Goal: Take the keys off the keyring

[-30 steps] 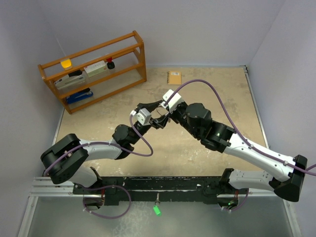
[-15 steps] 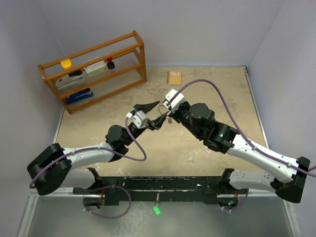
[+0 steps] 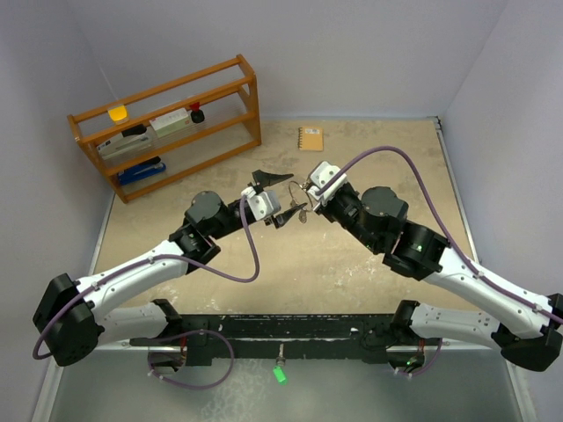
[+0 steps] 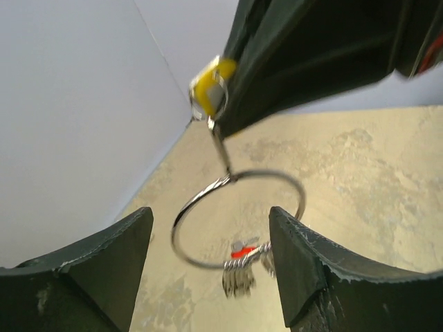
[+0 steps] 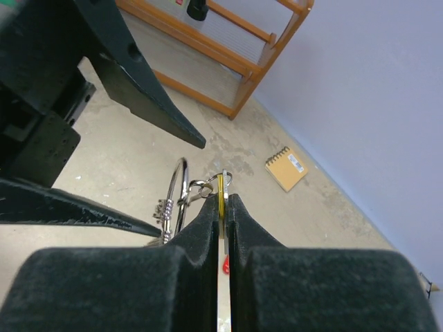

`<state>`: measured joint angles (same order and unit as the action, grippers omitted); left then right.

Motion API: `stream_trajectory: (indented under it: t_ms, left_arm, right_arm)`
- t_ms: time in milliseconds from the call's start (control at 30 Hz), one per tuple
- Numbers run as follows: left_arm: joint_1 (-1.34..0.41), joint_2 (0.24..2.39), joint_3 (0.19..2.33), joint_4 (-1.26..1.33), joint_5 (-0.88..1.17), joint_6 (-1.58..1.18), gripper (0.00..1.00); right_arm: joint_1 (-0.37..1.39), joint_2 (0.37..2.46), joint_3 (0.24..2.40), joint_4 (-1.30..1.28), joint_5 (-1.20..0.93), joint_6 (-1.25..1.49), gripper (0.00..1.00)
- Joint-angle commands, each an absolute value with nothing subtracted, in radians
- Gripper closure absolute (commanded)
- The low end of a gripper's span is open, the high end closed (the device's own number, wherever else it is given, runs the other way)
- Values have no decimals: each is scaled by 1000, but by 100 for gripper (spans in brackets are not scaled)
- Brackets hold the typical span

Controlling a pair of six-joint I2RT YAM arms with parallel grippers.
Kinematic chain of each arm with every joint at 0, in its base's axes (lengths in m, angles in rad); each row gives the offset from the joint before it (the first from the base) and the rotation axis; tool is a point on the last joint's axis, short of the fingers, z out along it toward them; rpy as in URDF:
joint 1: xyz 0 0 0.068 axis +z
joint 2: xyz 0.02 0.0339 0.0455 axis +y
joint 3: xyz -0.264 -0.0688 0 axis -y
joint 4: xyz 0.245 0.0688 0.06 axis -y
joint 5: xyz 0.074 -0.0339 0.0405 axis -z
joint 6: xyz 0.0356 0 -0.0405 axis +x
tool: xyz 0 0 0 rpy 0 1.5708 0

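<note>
The right hand [image 5: 221,204] is clenched on the yellow-headed key [image 4: 208,93], its two fingers pressed flat against the head. From that key a short link runs down to the keyring [image 4: 266,173], which hangs free in the air over the middle of the table [image 3: 352,264]. The rest of the keys [image 4: 241,266] dangle in a bunch at the bottom of the ring, silver ones.

The left hand [image 4: 209,218] faces it from the left, released, fingers spread wide and holding nothing. The ring hangs in the gap just ahead of its fingertips. In the left wrist view the ring's right edge runs close by the right fingertip; whether they touch cannot be told. In the right wrist view the lower left finger lies just beside the silver bunch.

The two hands meet tip to tip, so there is little room between them. Bare table lies open below and on the near side. The wooden shelf [image 3: 167,123] stands well apart at the far left, and the small orange notebook [image 3: 310,138] lies near the far edge, beyond the hands.
</note>
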<state>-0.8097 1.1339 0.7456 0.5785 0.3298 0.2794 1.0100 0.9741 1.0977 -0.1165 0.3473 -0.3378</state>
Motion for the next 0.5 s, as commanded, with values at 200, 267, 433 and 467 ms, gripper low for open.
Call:
stream_trajectory:
  t_ms: [200,267,433,467]
  left_arm:
    - [-780,1075,825,380,501,358,34]
    - [-780,1060,845,346,536,364,34]
    - [-779,1011,902,252,619,389,34]
    - [-779,999,905,256,632,387,34]
  right_arm:
    - [1017,938,1242,-292,225,-427,100]
    - [1017,942,1256,-310,233,-437,100]
    - [1017,931,1256,-307,232,-446,100]
    - [1016,930,1253,-304,230,-446,100]
